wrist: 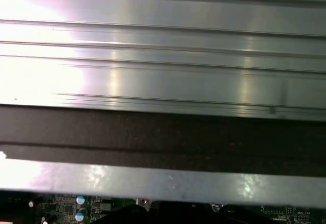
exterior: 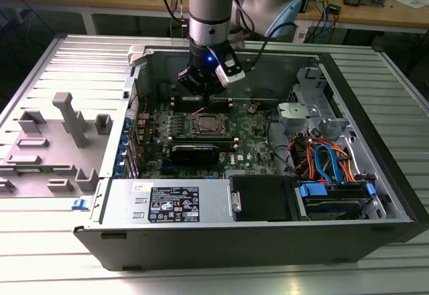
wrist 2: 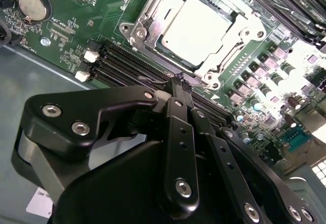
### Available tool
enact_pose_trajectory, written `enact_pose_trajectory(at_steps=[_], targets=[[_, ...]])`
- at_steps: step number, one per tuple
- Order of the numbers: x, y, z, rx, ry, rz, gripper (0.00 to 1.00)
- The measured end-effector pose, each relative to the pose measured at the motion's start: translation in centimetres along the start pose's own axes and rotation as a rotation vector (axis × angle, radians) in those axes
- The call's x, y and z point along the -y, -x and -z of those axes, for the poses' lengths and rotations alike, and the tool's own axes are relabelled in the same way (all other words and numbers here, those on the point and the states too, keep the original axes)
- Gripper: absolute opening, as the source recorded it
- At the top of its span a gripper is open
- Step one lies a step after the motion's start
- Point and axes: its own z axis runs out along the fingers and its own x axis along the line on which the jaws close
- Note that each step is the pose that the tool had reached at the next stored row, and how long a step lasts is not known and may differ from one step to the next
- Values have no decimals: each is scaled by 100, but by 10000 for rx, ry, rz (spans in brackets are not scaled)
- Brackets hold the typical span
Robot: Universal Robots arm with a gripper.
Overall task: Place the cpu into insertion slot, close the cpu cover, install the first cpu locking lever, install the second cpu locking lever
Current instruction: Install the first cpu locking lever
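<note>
**Arm over open PC case, CPU seated in socket**

Worktop [exterior: 40, 60]: ribbed silver metal slats, running under and around the case. A wooden bench [exterior: 402, 15] with cables and small parts stands behind it. A grey plastic fixture [exterior: 64, 141] with upright posts sits on the slats at the exterior view's left, well apart from the arm.

Computer case [exterior: 375, 141]: open, lying on its side, dark rim. Power supply [exterior: 167, 204] along the near edge carries a black-and-white label with print too small to read. Drive bay with orange and blue cables [exterior: 325, 157] is at the exterior view's right. Free room above the board is bounded by the case walls all round.

Motherboard [exterior: 244, 149]: green; in the second wrist view its white printed lettering is mostly not legible. A coin cell [wrist 2: 31, 5] and black memory slots [wrist 2: 130, 66] lie near the socket.

Gripper [exterior: 209, 87]: hangs from the arm just behind the socket in the exterior view, above the memory slots. In the second wrist view the black jaws appear clenched together, tips meeting with nothing between them, just beside the socket edge.

The insertion slot [wrist 2: 136, 28] holds the cpu [wrist 2: 201, 28], its silver top lying flat. The cpu cover [wrist 2: 232, 43] frame lies down around the chip.

The first wrist view shows the slats and the case's dark rim [wrist: 163, 137].
</note>
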Motion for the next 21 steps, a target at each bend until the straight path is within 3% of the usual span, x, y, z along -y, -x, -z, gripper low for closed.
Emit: enact_pose_trajectory(at_steps=[7, 21], targets=[[-3, 36, -24, 0, -4, 0, 11], [3, 184, -84, 1, -9, -1, 11]])
